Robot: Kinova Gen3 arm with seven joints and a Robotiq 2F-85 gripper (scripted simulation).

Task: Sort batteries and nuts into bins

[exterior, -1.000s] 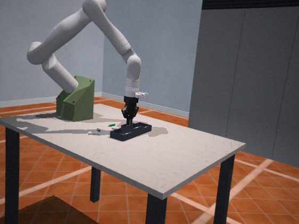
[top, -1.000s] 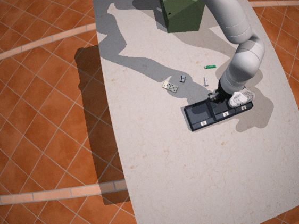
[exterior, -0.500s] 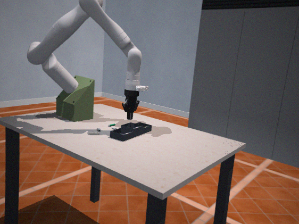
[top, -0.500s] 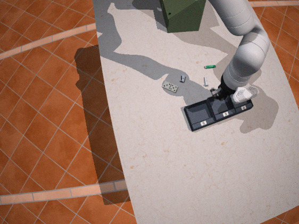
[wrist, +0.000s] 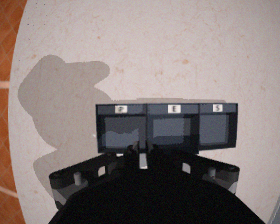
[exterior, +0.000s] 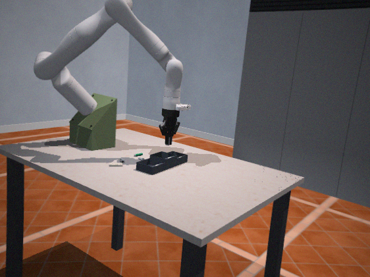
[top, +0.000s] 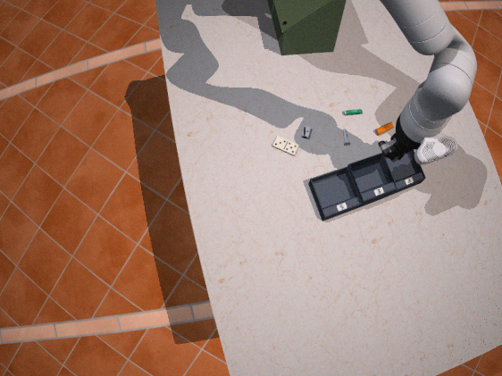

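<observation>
My gripper [top: 391,153] [exterior: 168,143] [wrist: 142,148] has its fingers almost together and nothing seen between them. It is above the bin block, near the wall between bin P [top: 404,168] [wrist: 120,135] and bin E [top: 368,177] [wrist: 172,132]. I see nothing in the visible parts of either bin; the fingers hide some of them in the wrist view. A green battery-like cylinder [top: 353,112] [exterior: 138,154] with a silvery end lies on the table. A thin grey bolt [top: 346,137] [exterior: 141,158] lies between it and the bins. An orange piece [top: 384,129] lies near the gripper; its kind is unclear.
Bin S [top: 336,190] [wrist: 214,130] is at the other end of the block. A domino [top: 285,146] [exterior: 116,165] and a small grey metal piece [top: 306,132] [exterior: 122,160], like a sharpener, lie on the table. The green robot base [top: 308,28] [exterior: 99,129] stands at the back.
</observation>
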